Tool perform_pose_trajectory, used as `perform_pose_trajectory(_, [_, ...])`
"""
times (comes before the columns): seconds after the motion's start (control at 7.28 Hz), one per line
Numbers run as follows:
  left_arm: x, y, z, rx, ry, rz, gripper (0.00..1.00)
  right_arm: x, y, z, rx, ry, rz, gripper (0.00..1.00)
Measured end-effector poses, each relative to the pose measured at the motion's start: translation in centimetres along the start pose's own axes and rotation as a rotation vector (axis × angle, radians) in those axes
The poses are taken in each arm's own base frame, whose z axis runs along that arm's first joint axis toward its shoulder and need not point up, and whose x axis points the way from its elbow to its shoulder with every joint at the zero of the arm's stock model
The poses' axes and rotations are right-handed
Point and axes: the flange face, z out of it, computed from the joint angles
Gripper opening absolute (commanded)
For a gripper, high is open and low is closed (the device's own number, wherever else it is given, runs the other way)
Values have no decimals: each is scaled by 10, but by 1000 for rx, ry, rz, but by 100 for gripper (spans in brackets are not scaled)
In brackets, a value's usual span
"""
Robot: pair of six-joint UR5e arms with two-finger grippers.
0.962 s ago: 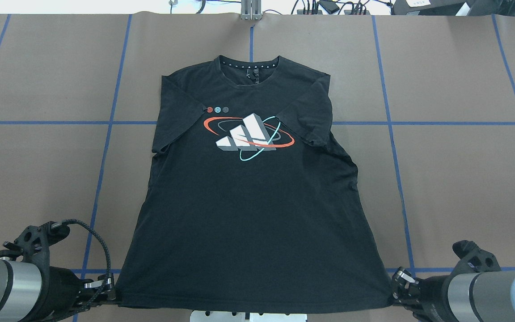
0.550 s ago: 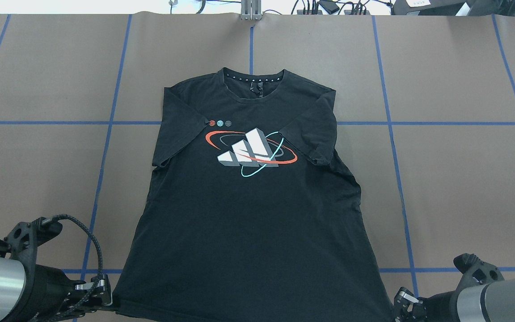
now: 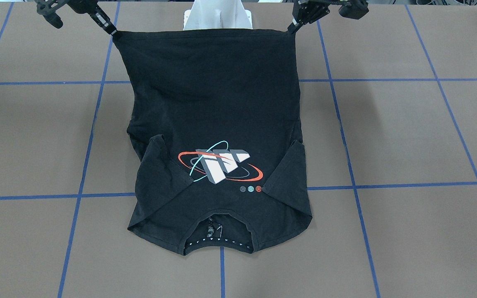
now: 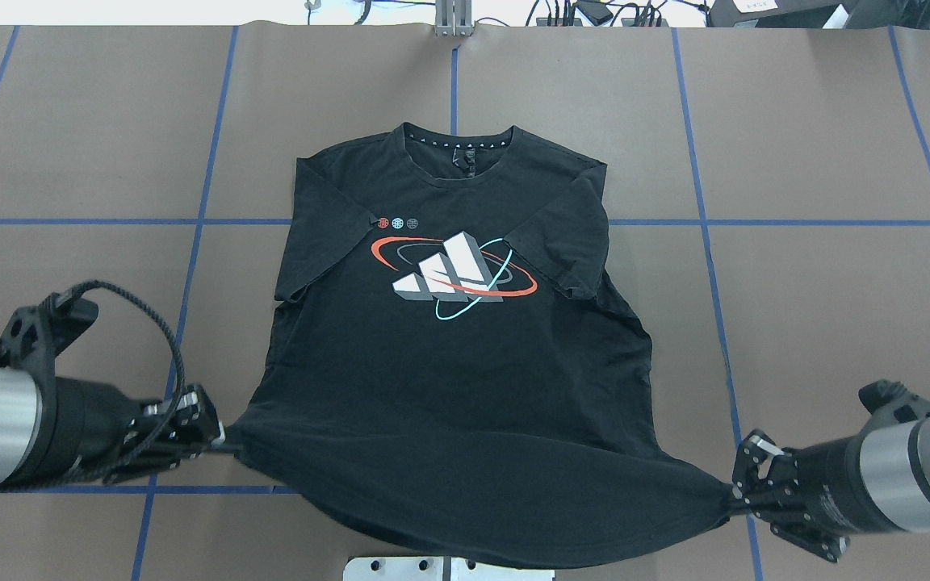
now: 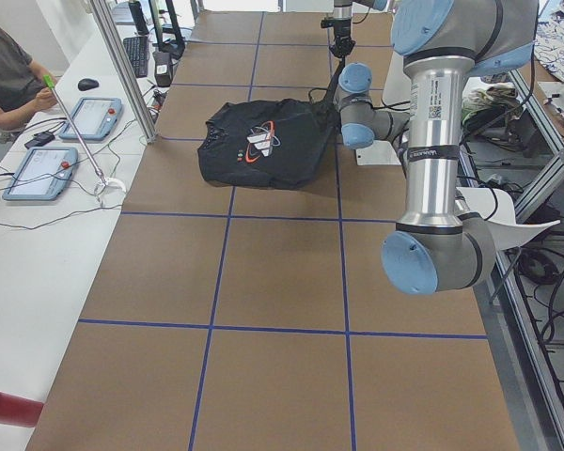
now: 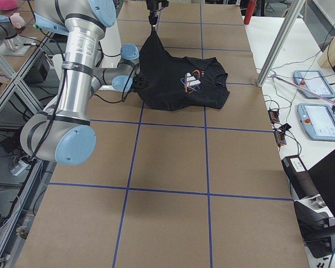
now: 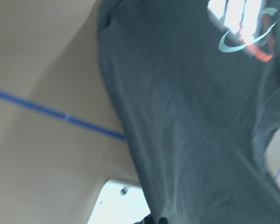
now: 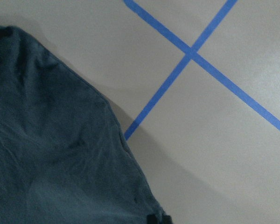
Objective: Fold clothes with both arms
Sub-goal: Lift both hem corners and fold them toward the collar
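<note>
T-shirt (image 4: 449, 363), black and printed side up, lies along the middle of the counter (image 4: 836, 323), its collar (image 4: 457, 141) at the far side from the robot. The chest and the orbit graphic (image 4: 453, 274) rest flat. The hem (image 4: 473, 528) is off the surface, strung between the two hands.

The left hand (image 4: 219, 436) is pinched closed on one hem corner and the right hand (image 4: 735, 496) on the other. The front-facing view shows the same, both hands clamped on the corners with the hem nearly straight between them.

The cloth looks light, thin and quite limp. From overhead the hem bows down in the middle and the fabric drapes from the corners in soft folds, so it will carry no shape of its own. It probably slides easily over the brown paper, and slack could bunch or wrinkle.

The hem corners seem the right places to hold, pinching both layers together. Even tension between the hands should keep the edge straight for a fold toward the collar.
</note>
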Motion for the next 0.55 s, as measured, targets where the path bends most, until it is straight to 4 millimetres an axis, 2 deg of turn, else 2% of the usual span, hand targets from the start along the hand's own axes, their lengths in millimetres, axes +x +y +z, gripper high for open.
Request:
perform_pose_trajectory(0.14, [15,-26,8,54,25,-12,0,-38,-7,5,47,-5,8,0])
perform_pose_trajectory(0.41, [42,-89,30,162,38,-25,0,-136,-19,10,136,22,11,0])
perform_pose_trajectory(0.55, [46,-125,41,216,18,-4,0,-170,-36,11,176,30,0,0])
